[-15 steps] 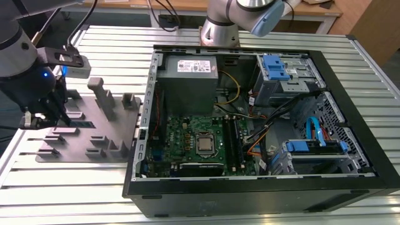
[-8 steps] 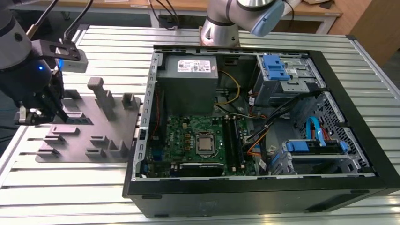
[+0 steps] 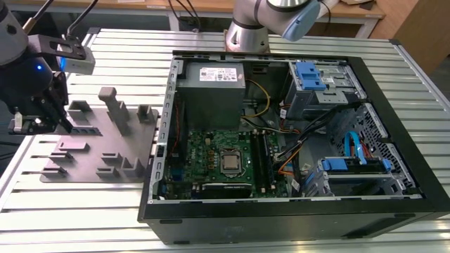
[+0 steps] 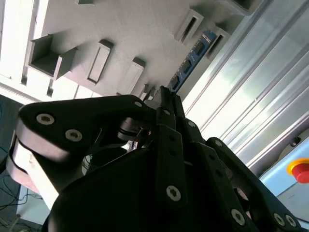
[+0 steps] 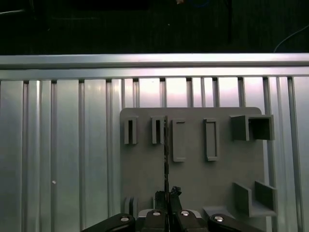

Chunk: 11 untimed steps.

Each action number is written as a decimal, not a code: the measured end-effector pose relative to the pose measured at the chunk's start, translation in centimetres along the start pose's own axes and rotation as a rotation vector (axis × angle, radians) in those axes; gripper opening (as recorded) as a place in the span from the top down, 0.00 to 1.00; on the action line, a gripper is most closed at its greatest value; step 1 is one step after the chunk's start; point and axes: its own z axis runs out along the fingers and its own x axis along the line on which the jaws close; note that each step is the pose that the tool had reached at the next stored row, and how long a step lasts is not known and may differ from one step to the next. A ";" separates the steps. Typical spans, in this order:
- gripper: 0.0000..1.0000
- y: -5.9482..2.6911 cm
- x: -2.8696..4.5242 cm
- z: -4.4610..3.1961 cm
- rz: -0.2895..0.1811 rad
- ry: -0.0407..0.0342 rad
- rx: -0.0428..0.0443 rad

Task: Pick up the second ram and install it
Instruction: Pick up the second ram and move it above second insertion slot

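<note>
Second ram pinched edge-on in closed claw.

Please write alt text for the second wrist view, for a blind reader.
A black claw grips one end of a blue memory stick, which sticks out over a grey plastic plate with upright posts. The plate rests on a ribbed metal table.

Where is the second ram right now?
In the second wrist view the ram is gripped in the pincer, over the grey plate at the exterior view's left, outside the case.
</note>
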 end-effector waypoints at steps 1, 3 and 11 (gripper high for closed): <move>0.89 0.01 -0.01 -0.14 0.000 0.0000 0.0000; 0.89 0.02 -0.02 -0.44 0.000 0.0000 0.0000; 0.89 0.08 -0.09 -1.68 0.000 0.0000 0.0000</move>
